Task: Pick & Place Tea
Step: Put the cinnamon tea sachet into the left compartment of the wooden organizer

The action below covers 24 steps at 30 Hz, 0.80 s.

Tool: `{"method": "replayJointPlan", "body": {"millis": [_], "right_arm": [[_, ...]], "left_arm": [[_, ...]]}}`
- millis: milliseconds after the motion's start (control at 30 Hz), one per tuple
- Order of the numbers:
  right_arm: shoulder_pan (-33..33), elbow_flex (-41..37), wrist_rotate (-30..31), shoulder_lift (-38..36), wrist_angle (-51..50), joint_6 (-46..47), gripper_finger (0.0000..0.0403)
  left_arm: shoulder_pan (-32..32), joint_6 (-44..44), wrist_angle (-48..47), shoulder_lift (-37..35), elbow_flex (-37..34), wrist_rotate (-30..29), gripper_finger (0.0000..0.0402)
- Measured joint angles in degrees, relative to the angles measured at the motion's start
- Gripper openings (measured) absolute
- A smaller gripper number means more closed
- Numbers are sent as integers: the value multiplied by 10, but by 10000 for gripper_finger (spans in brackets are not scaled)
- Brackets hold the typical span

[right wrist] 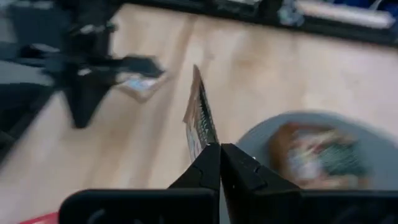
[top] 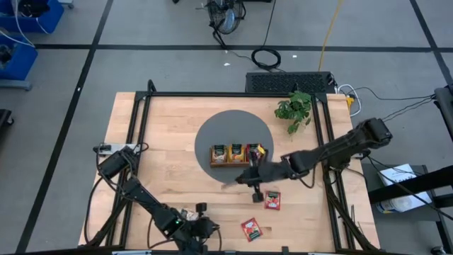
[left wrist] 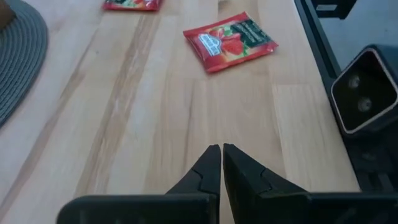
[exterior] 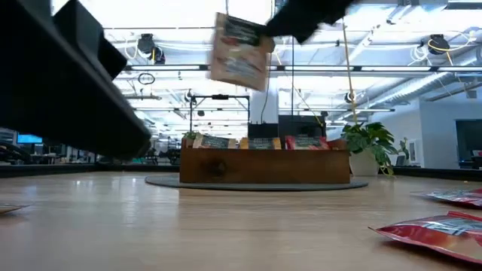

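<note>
The step in hand looks like the carry: the right pincer (right wrist: 219, 149) is pinched shut on the edge of one sachet (right wrist: 199, 121), which hangs from it in the air and is well clear of the bench (top: 170, 127). In the low view the same sachet (exterior: 239, 53) shows high above the tray (exterior: 263, 164), tilted and dangling. From above, the right pincer (top: 253, 177) sits just beside the tray (top: 237, 154), on the side toward the front edge, over the rim of the grey round mat (top: 212, 127). The tray's compartments already hold sachets standing on edge, some green-labelled, some yellow and red. Two red sachets lie flat on the bench near the front, one (top: 272, 200) close under the right arm, the other (top: 251, 229) nearer the edge. The colour of the held sachet is hard to make out, so which compartment it belongs to I cannot tell. The next move, as I judge it, calls for bringing the pincer over the matching compartment, turning the sachet upright so it slips in edge-first among those already there, then letting go low enough that it does not flop over the wall. The left pincer (left wrist: 221, 163) waits at the front-left of the bench, fingers nearly touching and holding nothing, with a red sachet (left wrist: 229, 40) lying ahead of it.
</note>
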Motion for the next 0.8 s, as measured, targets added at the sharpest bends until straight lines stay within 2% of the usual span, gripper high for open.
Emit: {"method": "replayJointPlan", "body": {"millis": [133,333,500,800], "right_arm": [[-45,44,0,11,-34,-70,0],[-117,24,-6,26,25,-110,0],[-167,3,-88,62,84,-113,0],[-198,2,-93,116,88,-128,0]], "left_arm": [[0,-5,-13,0,0,0,26],[-10,-7,-33,0,0,-13,26],[-23,-6,-50,0,1,-49,26],[-27,-9,-57,-1,-2,-63,26]]}}
